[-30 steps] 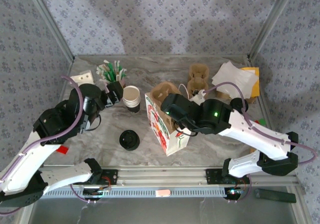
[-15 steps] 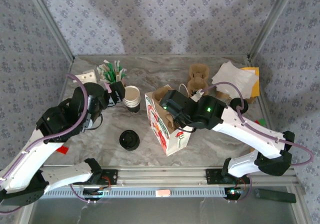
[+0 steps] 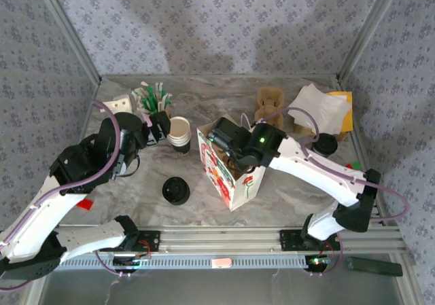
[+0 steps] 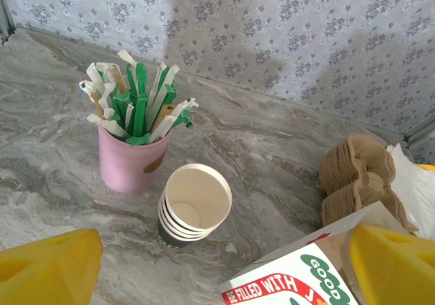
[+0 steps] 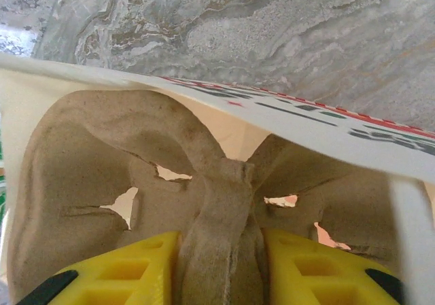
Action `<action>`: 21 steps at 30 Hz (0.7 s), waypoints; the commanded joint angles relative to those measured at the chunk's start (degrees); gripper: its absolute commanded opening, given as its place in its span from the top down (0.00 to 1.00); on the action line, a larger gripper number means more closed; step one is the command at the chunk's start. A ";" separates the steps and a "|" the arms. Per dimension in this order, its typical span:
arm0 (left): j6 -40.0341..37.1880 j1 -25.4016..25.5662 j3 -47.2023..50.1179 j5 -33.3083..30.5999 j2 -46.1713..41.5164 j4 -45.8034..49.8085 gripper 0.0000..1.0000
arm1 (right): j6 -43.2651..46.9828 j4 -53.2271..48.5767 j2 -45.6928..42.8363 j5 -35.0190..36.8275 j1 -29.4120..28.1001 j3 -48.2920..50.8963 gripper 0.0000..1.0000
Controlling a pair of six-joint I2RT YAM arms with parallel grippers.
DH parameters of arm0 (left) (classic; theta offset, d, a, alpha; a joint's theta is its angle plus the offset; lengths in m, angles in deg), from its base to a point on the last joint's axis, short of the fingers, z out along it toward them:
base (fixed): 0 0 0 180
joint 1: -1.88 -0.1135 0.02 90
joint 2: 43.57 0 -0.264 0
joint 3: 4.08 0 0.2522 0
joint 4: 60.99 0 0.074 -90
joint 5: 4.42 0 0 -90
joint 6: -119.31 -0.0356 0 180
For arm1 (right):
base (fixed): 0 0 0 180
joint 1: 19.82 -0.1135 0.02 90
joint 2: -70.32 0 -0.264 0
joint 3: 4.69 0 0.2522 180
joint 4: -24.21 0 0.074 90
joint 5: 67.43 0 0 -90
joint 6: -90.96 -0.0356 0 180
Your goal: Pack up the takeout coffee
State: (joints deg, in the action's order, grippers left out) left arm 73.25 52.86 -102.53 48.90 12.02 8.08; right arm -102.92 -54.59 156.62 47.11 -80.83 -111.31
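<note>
The takeout coffee (image 3: 325,144), a small cup under a black lid, stands on the table to the right of the white printed paper bag (image 3: 231,183). My right gripper (image 3: 231,149) is over the bag's open top. In the right wrist view that gripper (image 5: 221,250) is shut on the middle ridge of a brown pulp cup carrier (image 5: 102,155), which sits inside the bag's rim (image 5: 326,132). My left gripper (image 3: 158,127) is open and holds nothing. It hovers above the stack of lidless cups (image 4: 196,200), well left of the bag's corner (image 4: 299,288).
A pink cup of stirrers (image 3: 153,101) stands behind the cup stack (image 3: 179,134). A pile of black lids (image 3: 176,190) lies front left of the bag. More pulp carriers (image 3: 270,104) and white napkins (image 3: 318,108) are at the back right.
My right arm has moved down, lowering the carrier into the bag. The left arm has barely moved.
</note>
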 commanded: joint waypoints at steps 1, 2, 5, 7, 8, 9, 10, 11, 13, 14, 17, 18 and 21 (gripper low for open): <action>-1.17 -0.44 -1.62 -0.41 -0.79 0.06 0.06 | 2.36 -2.56 1.68 0.00 0.65 -2.87 0.65; -1.21 -0.43 -1.56 -0.40 -0.88 0.14 0.06 | 2.70 -2.98 2.18 -0.18 0.82 -3.15 0.65; -1.23 -0.44 -1.40 -0.57 -1.24 0.32 0.06 | 3.61 -3.89 3.60 -0.36 1.28 -3.90 0.65; -1.32 -0.40 -1.27 -0.67 -1.50 0.33 0.06 | 4.01 -4.39 4.38 -0.38 1.67 -4.08 0.65; -1.36 -0.44 -1.25 -0.67 -1.54 0.32 0.06 | 4.19 -4.73 4.61 -0.36 1.88 -4.00 0.65; -1.40 -0.44 -1.27 -0.67 -1.62 0.40 0.06 | 4.21 -4.91 4.88 -0.60 2.03 -3.79 0.65; -1.48 -0.44 -1.21 -0.72 -1.63 0.49 0.06 | 4.21 -4.84 5.05 -0.81 2.31 -3.44 0.65; -1.50 -0.44 -1.19 -0.75 -1.71 0.50 0.06 | 4.21 -4.87 5.24 -0.89 2.46 -3.23 0.65; -1.71 -0.44 -1.12 -0.75 -1.83 0.50 0.06 | 4.21 -5.20 5.52 -1.18 2.58 -3.03 0.65; -1.68 -0.44 -1.16 -0.75 -1.89 0.58 0.06 | 4.21 -5.46 5.54 -1.19 2.60 -3.07 0.65; -1.67 -0.39 -0.89 -0.75 -1.97 0.59 0.06 | 4.21 -6.58 5.30 -0.55 2.65 -3.59 0.65; -1.67 -0.38 -0.77 -0.74 -1.94 0.59 0.06 | 4.21 -6.97 5.20 -0.41 2.57 -3.86 0.65; -1.59 -0.44 -0.40 -0.41 -1.98 0.35 0.06 | 4.21 -7.47 4.76 0.07 2.60 -4.65 0.65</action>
State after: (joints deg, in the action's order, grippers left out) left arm 72.79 52.86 -102.53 48.87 10.80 8.28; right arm -99.44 -58.24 161.30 45.69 -78.45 -114.11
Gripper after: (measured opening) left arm 0.937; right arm 0.351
